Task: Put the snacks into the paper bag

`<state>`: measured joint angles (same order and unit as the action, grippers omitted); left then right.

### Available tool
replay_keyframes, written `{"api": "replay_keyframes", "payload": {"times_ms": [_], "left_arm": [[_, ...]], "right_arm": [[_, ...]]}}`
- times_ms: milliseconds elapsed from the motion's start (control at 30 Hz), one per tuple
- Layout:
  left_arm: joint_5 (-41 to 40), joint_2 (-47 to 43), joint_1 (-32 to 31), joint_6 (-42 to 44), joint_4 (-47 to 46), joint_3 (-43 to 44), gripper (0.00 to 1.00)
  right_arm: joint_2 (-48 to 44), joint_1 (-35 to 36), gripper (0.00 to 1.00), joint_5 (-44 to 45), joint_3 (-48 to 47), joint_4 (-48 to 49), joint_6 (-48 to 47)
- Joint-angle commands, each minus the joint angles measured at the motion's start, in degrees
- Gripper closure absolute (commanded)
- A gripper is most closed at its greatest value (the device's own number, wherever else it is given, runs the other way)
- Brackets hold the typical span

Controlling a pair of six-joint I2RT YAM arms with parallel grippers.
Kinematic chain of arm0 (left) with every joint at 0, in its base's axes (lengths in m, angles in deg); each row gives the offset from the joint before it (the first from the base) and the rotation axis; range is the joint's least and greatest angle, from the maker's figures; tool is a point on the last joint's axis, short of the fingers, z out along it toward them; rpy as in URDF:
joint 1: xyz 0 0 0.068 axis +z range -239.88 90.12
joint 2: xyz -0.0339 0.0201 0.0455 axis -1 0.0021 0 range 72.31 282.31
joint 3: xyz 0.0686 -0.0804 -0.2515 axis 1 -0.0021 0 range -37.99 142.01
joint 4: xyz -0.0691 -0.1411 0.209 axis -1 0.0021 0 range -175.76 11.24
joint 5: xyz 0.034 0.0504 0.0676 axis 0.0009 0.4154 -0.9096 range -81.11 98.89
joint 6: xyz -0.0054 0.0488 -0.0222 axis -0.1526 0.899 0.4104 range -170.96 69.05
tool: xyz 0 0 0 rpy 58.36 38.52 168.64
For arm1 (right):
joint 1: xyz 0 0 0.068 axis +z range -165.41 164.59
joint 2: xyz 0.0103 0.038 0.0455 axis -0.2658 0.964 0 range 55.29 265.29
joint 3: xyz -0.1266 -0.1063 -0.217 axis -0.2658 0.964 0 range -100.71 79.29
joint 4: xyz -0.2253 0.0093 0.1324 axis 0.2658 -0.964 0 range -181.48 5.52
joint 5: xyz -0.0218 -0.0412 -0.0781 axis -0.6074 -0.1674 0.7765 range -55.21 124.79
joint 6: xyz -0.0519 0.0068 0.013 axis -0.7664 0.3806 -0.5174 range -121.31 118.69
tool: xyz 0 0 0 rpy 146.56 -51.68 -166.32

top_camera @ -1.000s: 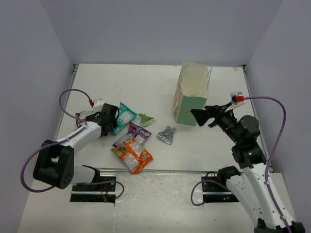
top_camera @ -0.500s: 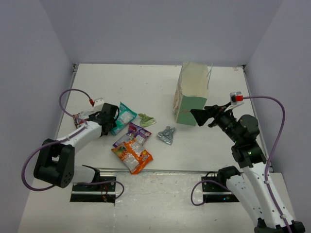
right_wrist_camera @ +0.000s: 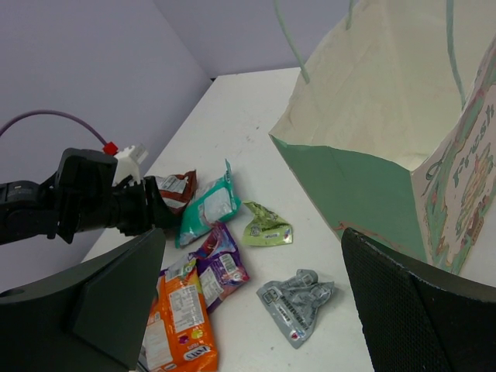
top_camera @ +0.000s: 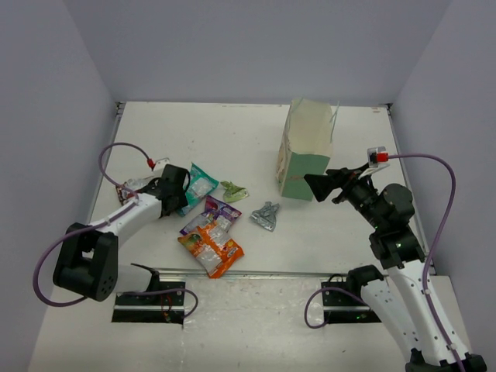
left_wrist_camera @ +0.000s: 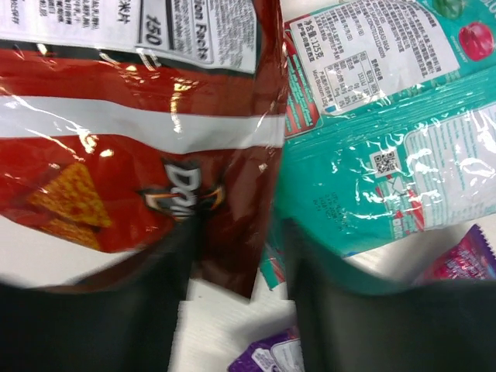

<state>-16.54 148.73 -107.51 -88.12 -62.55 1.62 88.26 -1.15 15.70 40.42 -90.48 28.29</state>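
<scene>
L jaws narrowed round red pkt (left_wrist_camera: 139,155); top cam hides that.

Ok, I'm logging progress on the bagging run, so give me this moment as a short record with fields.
bag: paper bag upright, mouth open, no packet visible inside
on table: red packet, teal packet, purple packet, orange packet, green packet, silver packet
left gripper: fingers astride the red packet's corner, grip unclear
right gripper: open, empty, beside the bag
</scene>
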Motion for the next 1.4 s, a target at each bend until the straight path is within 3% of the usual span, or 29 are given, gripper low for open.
{"api": "replay_keyframes", "payload": {"times_ms": [0,33,67,267,467,667,867,933,1133,1367], "left_arm": [[2.1,1.1,0.4,1.4,-0.2,2.0,0.61],[2.3,1.2,0.4,1.4,-0.2,1.9,0.94],[2.6,1.2,0.4,1.3,-0.2,1.9,1.0],[6.2,-0.1,0.4,1.8,-0.3,2.0,1.0],[10.6,-7.7,0.4,2.7,0.2,5.7,1.0],[13.5,-14.0,0.3,6.8,4.6,19.8,1.0],[28.8,-13.3,0.0,10.4,3.6,33.1,1.0],[32.6,-12.4,-1.3,10.4,3.2,37.7,1.0],[32.5,-8.9,-8.7,11.9,-0.2,46.9,1.0],[42.4,-1.3,-13.9,11.9,-6.1,55.8,1.0]], "right_arm": [[-0.1,0.2,0.01,-0.9,-0.9,1.4,0.2],[-0.1,0.2,0.01,-0.9,-0.9,1.3,0.2],[-0.1,0.3,0.01,-0.8,-0.9,1.3,0.2],[0.1,0.2,0.01,-0.6,-1.0,1.3,0.3],[0.2,0.2,0.01,-0.9,-1.1,1.3,0.5],[0.0,0.2,0.01,-1.0,-1.0,1.2,0.3],[-1.1,0.2,0.01,1.2,-1.4,0.3,0.4],[-1.3,0.3,0.01,4.4,-2.0,-1.4,0.5],[-4.0,0.3,0.01,20.8,-3.5,-7.5,2.6],[-7.0,0.2,0.01,35.4,-3.0,-11.7,5.7]]}}
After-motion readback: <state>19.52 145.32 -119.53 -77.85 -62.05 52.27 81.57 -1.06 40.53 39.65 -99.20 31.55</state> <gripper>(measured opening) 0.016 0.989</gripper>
